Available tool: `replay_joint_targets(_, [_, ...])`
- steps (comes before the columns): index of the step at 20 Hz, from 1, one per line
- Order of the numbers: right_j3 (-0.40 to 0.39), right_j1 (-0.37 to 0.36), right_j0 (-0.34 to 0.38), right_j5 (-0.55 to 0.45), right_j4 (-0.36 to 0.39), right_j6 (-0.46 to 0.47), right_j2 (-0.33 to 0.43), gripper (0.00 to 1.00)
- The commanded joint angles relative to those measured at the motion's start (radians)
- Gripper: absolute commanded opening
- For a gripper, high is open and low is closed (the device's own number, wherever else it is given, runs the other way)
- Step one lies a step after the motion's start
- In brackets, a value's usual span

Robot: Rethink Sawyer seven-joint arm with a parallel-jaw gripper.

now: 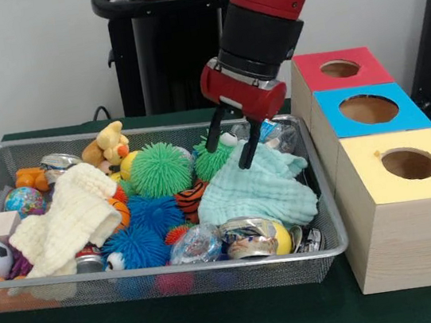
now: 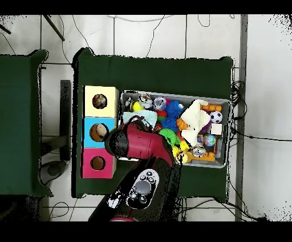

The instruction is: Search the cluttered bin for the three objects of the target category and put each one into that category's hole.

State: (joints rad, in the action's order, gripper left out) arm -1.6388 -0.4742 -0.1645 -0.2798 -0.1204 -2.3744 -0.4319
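— Green cloth (image 1: pixel 258 189) drapes the wire bin's (image 1: pixel 332 217) right end, so targets may hide beneath?

— I think so. I hold the gripper (image 1: pixel 233 144) open, empty, just above its far edge. Three holed boxes (image 1: pixel 369 112) wait right of the bin.

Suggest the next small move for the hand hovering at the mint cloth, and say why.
Probably lower slightly and close on the mint cloth to lift it aside: the open hand sits right at its upper edge, and the cloth covers that end of the bin, likely hiding objects beneath.
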Motion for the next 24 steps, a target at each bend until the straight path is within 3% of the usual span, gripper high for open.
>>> replay_joint_targets(1, [-0.083,0.023,0.026,0.107,0.08,-0.038,0.133,1.0])
replay_joint_targets(8, [-0.007,0.118,-0.106,0.199,0.12,-0.098,-0.053,1.0])
replay_joint_targets(14, [0.055,0.226,-0.216,0.274,0.057,-0.14,-0.219,1.0])
replay_joint_targets(20, [0.054,0.246,-0.236,0.319,0.012,-0.155,-0.25,1.0])
replay_joint_targets(24, [-0.002,0.212,-0.205,0.378,0.037,-0.153,-0.226,1.0])
